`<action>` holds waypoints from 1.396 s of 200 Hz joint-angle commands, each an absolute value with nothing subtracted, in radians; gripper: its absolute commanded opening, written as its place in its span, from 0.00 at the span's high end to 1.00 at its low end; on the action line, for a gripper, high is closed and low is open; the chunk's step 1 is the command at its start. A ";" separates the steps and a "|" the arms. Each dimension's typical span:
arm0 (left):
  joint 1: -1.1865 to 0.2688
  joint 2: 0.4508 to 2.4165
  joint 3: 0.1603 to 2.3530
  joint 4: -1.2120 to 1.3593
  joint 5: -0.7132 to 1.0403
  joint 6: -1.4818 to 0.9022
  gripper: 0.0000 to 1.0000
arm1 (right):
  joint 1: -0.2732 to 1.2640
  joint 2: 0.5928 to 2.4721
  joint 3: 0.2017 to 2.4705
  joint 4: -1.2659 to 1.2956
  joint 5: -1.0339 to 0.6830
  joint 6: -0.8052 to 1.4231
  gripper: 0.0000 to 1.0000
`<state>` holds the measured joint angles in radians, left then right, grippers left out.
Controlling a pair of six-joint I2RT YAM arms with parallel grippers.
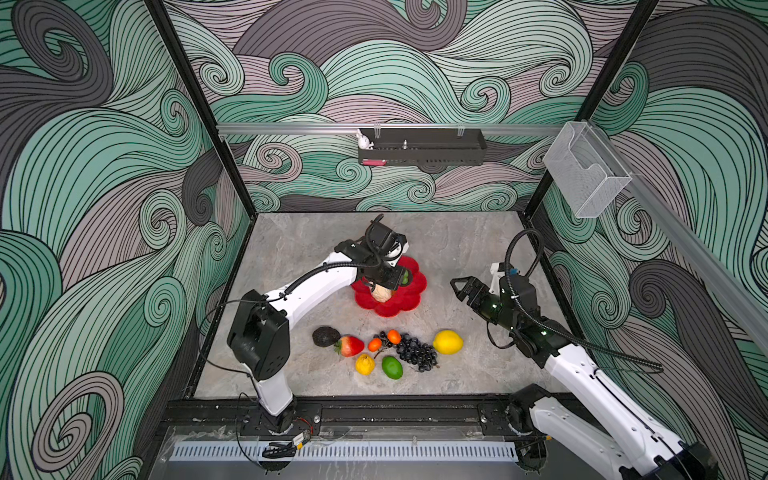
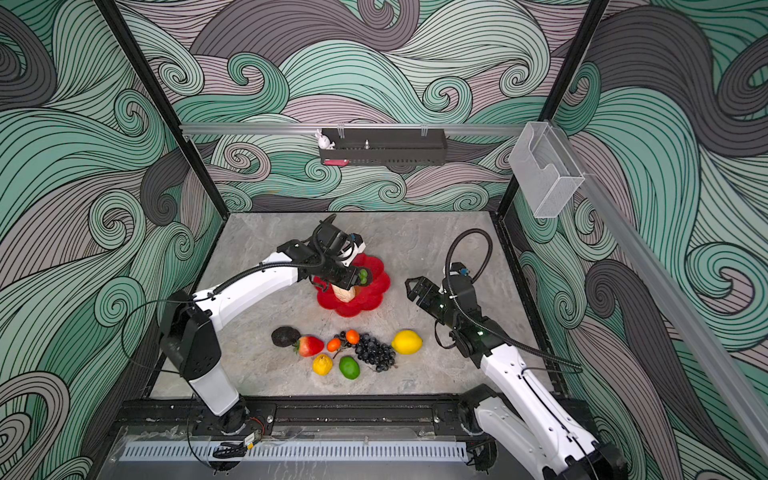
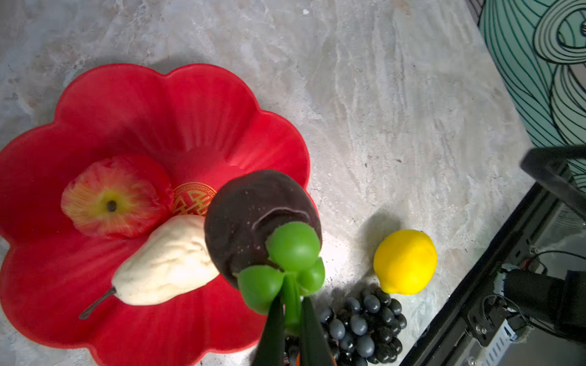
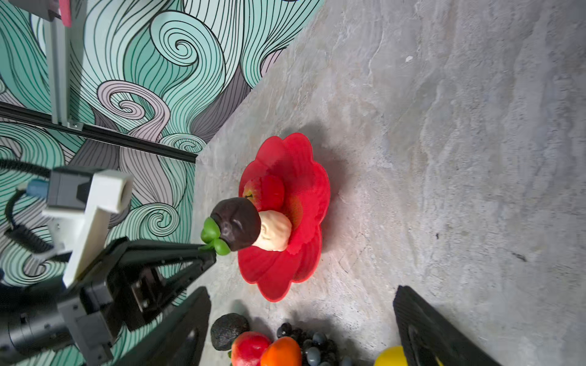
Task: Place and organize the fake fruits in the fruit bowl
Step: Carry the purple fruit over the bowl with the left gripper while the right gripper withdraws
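Left gripper (image 3: pixel 291 305): pressed together on the green stalk and leaves of the dark brown fruit (image 3: pixel 253 215), which it holds over the fruit bowl.
Right gripper (image 1: pixel 460 287): jaws spread wide with nothing between them, above the bare table (image 1: pixel 478 241), to the right of the bowl and apart from it.
Fruit bowl (image 3: pixel 190 111): red, flower-shaped, standing on the table behind the row of loose fruits.
Bowl marking: a round gold emblem (image 3: pixel 194 198) of crossed lines at the centre; it shows no letters that can be read.
In the bowl: a red and yellow apple (image 3: pixel 114 196) and a cream pear (image 3: pixel 168 263), lying side by side and touching.
Dark brown fruit: hangs beside the pear; whether the two touch cannot be told.
On the table, left to right in both top views: black avocado (image 1: pixel 325 336) touching the strawberry (image 1: pixel 350 345), two small orange fruits (image 1: pixel 394 336) against the grape bunch (image 1: pixel 415 351), then the lemon (image 1: pixel 448 342).
Nearer the front edge: a small yellow fruit (image 1: pixel 365 364) beside the green lime (image 1: pixel 392 367).
Back rail: black tray (image 1: pixel 436 156) with a white rabbit figure (image 1: pixel 364 140) at its left end.
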<state>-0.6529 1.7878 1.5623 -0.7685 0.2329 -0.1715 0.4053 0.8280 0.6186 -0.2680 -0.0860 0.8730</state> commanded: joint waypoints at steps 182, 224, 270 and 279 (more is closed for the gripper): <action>-0.598 2.415 2.377 -1.344 0.238 -0.233 0.91 | 0.409 0.713 0.490 -0.382 -0.054 0.834 0.09; -0.594 2.454 2.418 -1.355 0.201 -0.247 0.90 | 0.411 0.709 0.485 -0.384 -0.042 0.837 0.09; -0.592 2.468 2.420 -1.344 0.186 -0.249 0.88 | 0.416 0.706 0.485 -0.393 -0.026 0.839 0.09; -0.592 2.470 2.418 -1.342 0.186 -0.249 0.87 | 0.416 0.705 0.487 -0.402 -0.018 0.839 0.09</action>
